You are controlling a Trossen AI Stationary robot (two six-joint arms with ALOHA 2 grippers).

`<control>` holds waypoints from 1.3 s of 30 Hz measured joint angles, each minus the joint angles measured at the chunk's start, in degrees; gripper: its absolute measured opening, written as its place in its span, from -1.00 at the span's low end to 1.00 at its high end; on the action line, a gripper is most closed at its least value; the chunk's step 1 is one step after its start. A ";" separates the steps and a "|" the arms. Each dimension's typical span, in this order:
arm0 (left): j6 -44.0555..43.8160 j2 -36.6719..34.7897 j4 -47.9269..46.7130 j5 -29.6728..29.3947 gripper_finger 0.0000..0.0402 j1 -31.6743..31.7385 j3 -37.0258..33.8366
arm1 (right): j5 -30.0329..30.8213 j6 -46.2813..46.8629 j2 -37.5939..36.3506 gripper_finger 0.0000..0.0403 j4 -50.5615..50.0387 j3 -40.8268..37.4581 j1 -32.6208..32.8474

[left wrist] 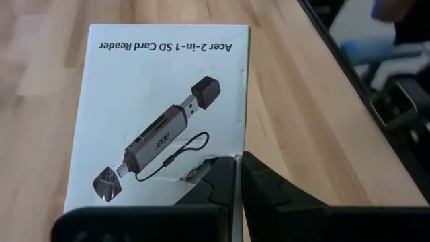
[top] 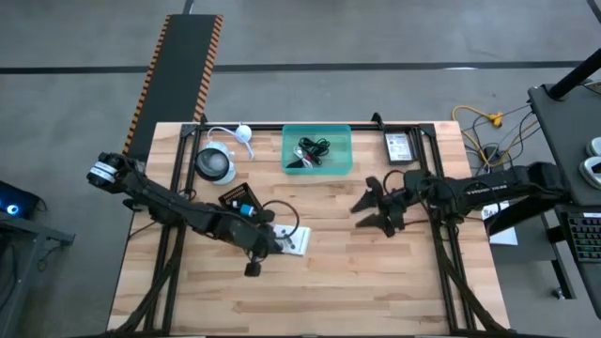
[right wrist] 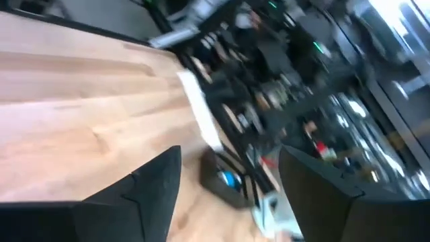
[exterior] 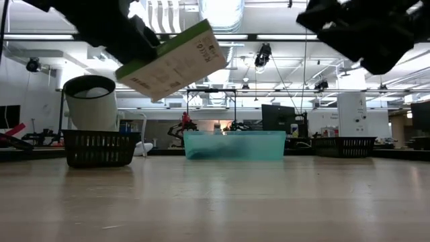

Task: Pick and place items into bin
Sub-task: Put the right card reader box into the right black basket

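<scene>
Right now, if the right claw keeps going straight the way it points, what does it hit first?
Probably the SD card reader box. The right claw, open and empty, points left across bare table. Just ahead sits the left claw, shut on the SD card reader box; they are at nearly the same height.

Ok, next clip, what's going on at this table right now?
The left gripper is shut on a white card reader packet and holds it tilted above the table, not yet over the teal bin. The bin sits at the far side and already has black cables in it. The right gripper hangs open and empty over the middle of the table.
</scene>
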 joint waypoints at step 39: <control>4.00 0.87 12.20 -3.02 -1.00 7.27 0.92 | 19.37 -15.63 27.16 0.14 -13.31 28.81 8.02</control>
